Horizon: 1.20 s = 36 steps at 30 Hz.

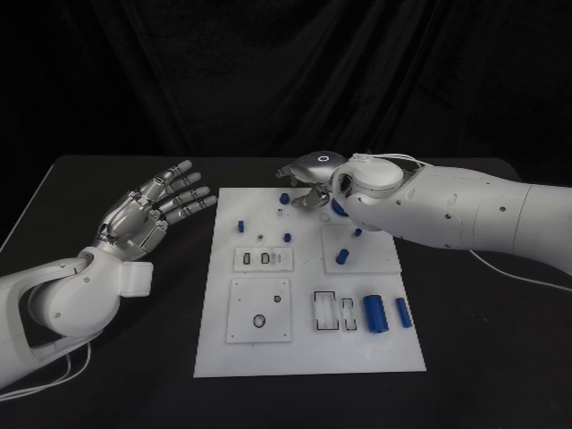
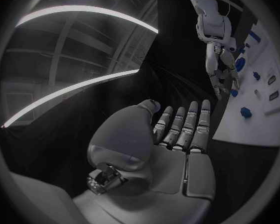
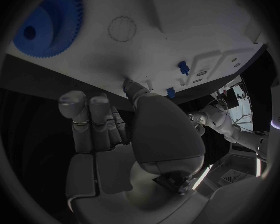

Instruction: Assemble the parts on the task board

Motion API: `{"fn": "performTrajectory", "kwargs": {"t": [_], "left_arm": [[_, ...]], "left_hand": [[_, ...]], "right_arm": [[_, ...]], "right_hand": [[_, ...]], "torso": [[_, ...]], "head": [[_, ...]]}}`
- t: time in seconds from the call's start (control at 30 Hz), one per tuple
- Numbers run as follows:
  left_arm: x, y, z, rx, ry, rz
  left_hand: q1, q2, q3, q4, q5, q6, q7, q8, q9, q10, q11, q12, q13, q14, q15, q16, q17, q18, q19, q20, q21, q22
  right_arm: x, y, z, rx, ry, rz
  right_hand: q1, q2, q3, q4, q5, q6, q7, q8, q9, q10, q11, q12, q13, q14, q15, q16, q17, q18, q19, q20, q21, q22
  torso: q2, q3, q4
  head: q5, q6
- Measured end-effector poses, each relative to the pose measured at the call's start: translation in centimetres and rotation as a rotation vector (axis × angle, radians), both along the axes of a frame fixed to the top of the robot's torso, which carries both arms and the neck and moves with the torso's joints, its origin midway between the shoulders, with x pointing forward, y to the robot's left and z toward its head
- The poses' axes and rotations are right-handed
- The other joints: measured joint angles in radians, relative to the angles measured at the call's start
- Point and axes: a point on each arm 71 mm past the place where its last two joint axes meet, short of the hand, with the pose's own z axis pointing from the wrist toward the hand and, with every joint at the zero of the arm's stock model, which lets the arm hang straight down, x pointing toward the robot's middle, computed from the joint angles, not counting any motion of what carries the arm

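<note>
White task board (image 1: 309,357) flat in the middle of the black table (image 1: 492,357), scattered with small blue parts. Two blue cylinders (image 1: 375,313) lying side by side near the board's right edge, beside an outlined rectangular recess (image 1: 327,312). Smaller blue pegs (image 1: 343,257) dotted across the far half, one more (image 1: 286,197) near the far edge, just beside the right hand's fingertips. In the right wrist view, a blue toothed gear (image 3: 48,22) lying on the board, apart from the fingers and ahead of them.

Right hand (image 1: 317,179) poised over the far edge of the board, fingers (image 3: 90,119) curled downward, thumb tip (image 3: 132,87) at the board's edge. Nothing is pinched between thumb and fingers; contact with the board uncertain.

Left hand (image 1: 151,213) raised off the table, well to the left of the board, palm turned sideways, fingers (image 2: 185,122) stretched out straight and close together, thumb (image 2: 146,107) set slightly aside. Nothing in it, touching nothing. Board's near corner and several blue pegs (image 2: 244,112) visible beyond its fingertips in the left wrist view.
</note>
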Motion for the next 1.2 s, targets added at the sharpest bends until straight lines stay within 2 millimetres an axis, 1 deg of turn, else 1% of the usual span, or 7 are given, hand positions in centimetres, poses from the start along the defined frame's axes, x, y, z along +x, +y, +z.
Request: {"fn": "performTrajectory", "kwargs": {"t": [0.27,0.57,0.67,0.77,0.93,1.07,1.2], "left_arm": [[-0.1,0.4,0.0,0.000,0.001,0.007],[-0.3,0.3,0.1,-0.004,0.004,0.006],[-0.3,0.3,0.1,-0.005,0.004,0.005],[-0.2,0.1,0.1,-0.007,0.005,0.002],[-0.2,-0.1,0.1,-0.009,0.005,-0.002],[-0.2,-0.1,0.0,-0.010,0.006,-0.002],[-0.1,-0.2,0.0,-0.011,0.006,-0.003]], "left_hand": [[0.000,0.000,0.000,0.000,0.000,0.000,0.000,0.001,0.000,0.000,0.000,0.000,0.000,-0.004,0.003,0.000,-0.001,0.000,-0.004,0.004,0.000,0.000],[0.000,0.000,0.006,0.000,0.000,0.004,0.004,0.004,0.000,0.000,0.000,0.000,0.000,-0.003,0.003,0.004,-0.001,0.000,-0.004,0.004,0.000,0.000],[0.000,0.000,0.006,0.000,0.000,0.004,0.004,0.004,0.001,0.000,0.000,0.000,0.000,-0.004,0.003,0.004,-0.001,0.000,-0.004,0.004,0.000,0.000],[0.000,0.000,0.006,0.000,0.000,0.004,0.004,0.004,0.001,0.000,0.000,0.001,0.000,-0.004,0.003,0.004,-0.001,0.000,-0.004,0.004,0.000,0.000],[0.000,0.000,0.011,0.000,0.000,0.004,0.004,0.004,0.001,0.003,0.003,0.004,0.000,-0.004,0.003,0.004,-0.001,0.000,-0.004,0.004,0.000,0.000],[-0.003,0.003,0.011,0.000,0.000,0.007,0.007,0.004,0.001,0.003,0.003,0.004,0.000,-0.003,0.004,0.008,-0.001,0.000,-0.004,0.004,0.000,0.000],[-0.004,0.004,0.011,0.000,0.000,0.007,0.007,0.004,0.001,0.003,0.003,0.004,0.000,-0.003,0.003,0.008,-0.002,0.000,-0.004,0.004,0.000,0.000]], "right_arm": [[-0.1,-3.0,3.9,0.028,-0.073,-0.019],[-2.5,-8.2,6.1,0.075,-0.062,-0.047],[-3.3,-9.4,6.0,0.098,-0.026,-0.063],[-3.9,-10.5,5.7,0.124,0.022,-0.085],[-4.6,-11.9,4.5,0.136,0.087,-0.116],[-4.8,-12.2,3.3,0.132,0.116,-0.131],[-4.6,-12.6,2.3,0.121,0.128,-0.150]], "right_hand": [[0.009,0.020,-0.024,0.008,0.017,0.229,0.009,0.059,0.039,0.040,-0.015,0.101,0.042,-0.019,-0.005,-0.009,-0.029,0.000,0.000,0.000,-0.014,0.005],[0.028,0.039,-0.019,0.017,0.021,0.295,0.002,0.062,0.031,0.059,-0.067,0.473,0.269,-0.176,-0.042,-0.189,-0.283,0.016,-0.113,-0.034,-0.139,-0.094],[0.024,0.043,-0.026,0.055,0.021,0.299,-0.002,0.047,0.023,-0.030,-0.086,0.804,0.501,-0.098,-0.048,-0.019,0.034,0.016,-0.086,-0.047,-0.088,0.004],[0.018,0.048,-0.028,0.076,0.028,0.274,-0.004,0.027,0.013,-0.069,-0.080,0.967,0.648,-0.075,-0.035,0.101,0.268,0.015,-0.122,-0.034,-0.067,0.053],[-0.035,0.049,-0.061,0.109,0.023,0.290,-0.016,0.034,0.014,0.279,-0.090,1.174,1.015,0.087,-0.043,0.232,0.548,-0.004,-0.038,-0.032,0.061,0.229],[-0.058,0.045,-0.079,0.126,0.023,0.321,-0.013,0.043,0.018,0.568,-0.104,1.248,1.193,0.185,-0.063,0.292,0.582,-0.048,0.088,-0.049,0.173,0.344],[-0.065,0.045,-0.088,0.123,0.032,0.332,-0.017,0.043,0.018,0.713,-0.114,1.277,1.207,0.193,-0.070,0.318,0.582,-0.064,0.168,-0.063,0.234,0.352]], "torso": [[0.000,0.0002,-0.0012],[-0.001,0.0010,-0.0017],[-0.001,0.0005,-0.0012],[-0.002,-0.0005,-0.0023],[-0.002,-0.0025,-0.0037],[-0.002,-0.0027,-0.0057],[-0.002,-0.0015,-0.0066]], "head": [[-0.001,0.003],[-0.004,0.012],[-0.004,0.015],[-0.002,0.016],[0.000,0.016],[-0.001,0.015],[-0.002,0.014]]}}
